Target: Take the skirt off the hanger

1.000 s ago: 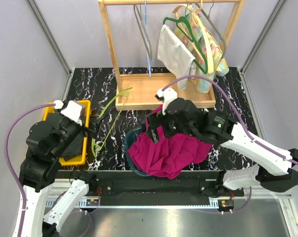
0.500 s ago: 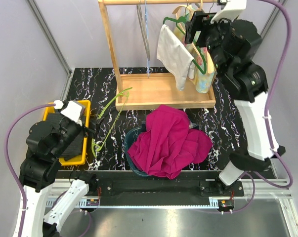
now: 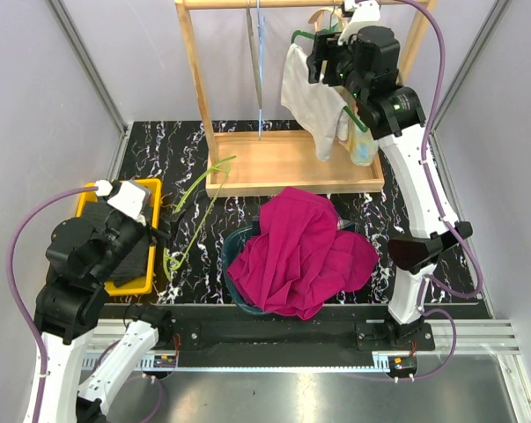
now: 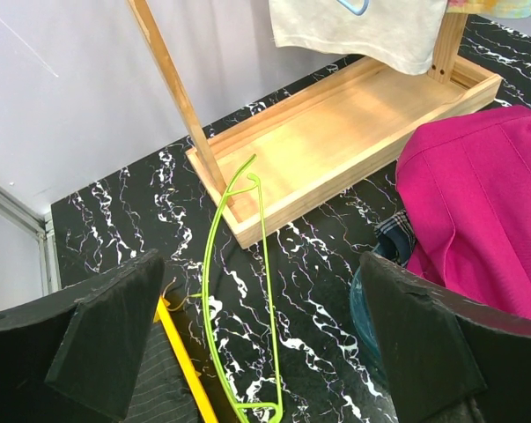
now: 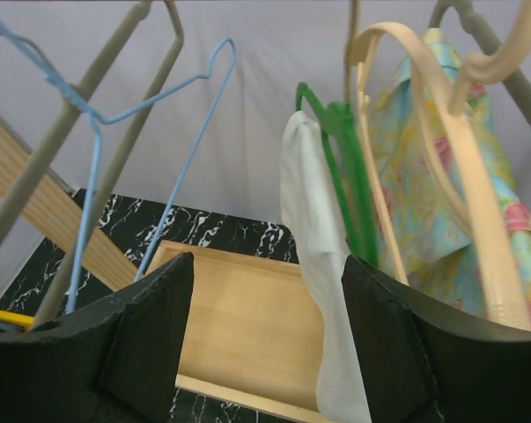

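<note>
We see only a part of the rim of the blue basket (image 3: 229,264) under the magenta skirt (image 3: 296,256). The right arm (image 3: 397,115) hides much of the flowered garment (image 3: 363,148). The upper edge cuts the rack's top bar (image 3: 221,3).

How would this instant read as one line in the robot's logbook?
left gripper: open, low by yellow bin | right gripper: partly closed, raised at white garment on green hanger | magenta cloth: heaped on table
</note>
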You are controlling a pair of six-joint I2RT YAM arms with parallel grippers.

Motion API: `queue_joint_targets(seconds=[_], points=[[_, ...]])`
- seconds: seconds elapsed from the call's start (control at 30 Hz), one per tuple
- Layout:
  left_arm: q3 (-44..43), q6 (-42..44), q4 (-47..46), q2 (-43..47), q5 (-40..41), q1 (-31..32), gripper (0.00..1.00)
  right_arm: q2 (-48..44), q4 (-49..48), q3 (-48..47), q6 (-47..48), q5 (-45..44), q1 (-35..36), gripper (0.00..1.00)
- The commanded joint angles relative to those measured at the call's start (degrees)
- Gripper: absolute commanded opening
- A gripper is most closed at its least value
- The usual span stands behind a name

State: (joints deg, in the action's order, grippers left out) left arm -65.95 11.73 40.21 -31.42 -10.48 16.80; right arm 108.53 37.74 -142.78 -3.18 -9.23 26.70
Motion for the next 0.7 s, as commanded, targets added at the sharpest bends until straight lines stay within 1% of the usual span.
queue_joint_targets(seconds=[0.0, 0.27, 0.4, 0.5, 0.57, 0.67], points=[[0.74, 0.14, -2.76, 0.66, -0.16, -0.27, 0.99, -0.16, -2.58, -2.68, -2.18, 4.05, -2.96, 0.76], [1.88, 0.32, -2.85, 1.10, 0.37, -0.27, 0.99, 1.95, -2.84, -2.68, -4.03, 8.00, -3.93, 0.75], [2.84, 0.49, -2.94, 1.62, 0.37, -0.27, 0.99, 0.37, -3.28, -0.92, -4.99, 11.60, -3.93, 0.75], [3.02, 0.40, -3.03, 1.54, 0.37, -0.27, 0.99, -0.60, -4.07, 0.40, -4.64, 10.47, -3.93, 0.76], [3.11, 0.14, -3.20, 1.62, 0.20, -0.27, 0.99, -0.86, -4.16, 0.31, -4.38, 10.55, -4.28, 0.79], [3.29, 0.14, -3.03, 1.89, 0.28, -0.19, 0.99, -1.56, -4.16, 0.05, -4.73, 11.17, -4.64, 0.80]])
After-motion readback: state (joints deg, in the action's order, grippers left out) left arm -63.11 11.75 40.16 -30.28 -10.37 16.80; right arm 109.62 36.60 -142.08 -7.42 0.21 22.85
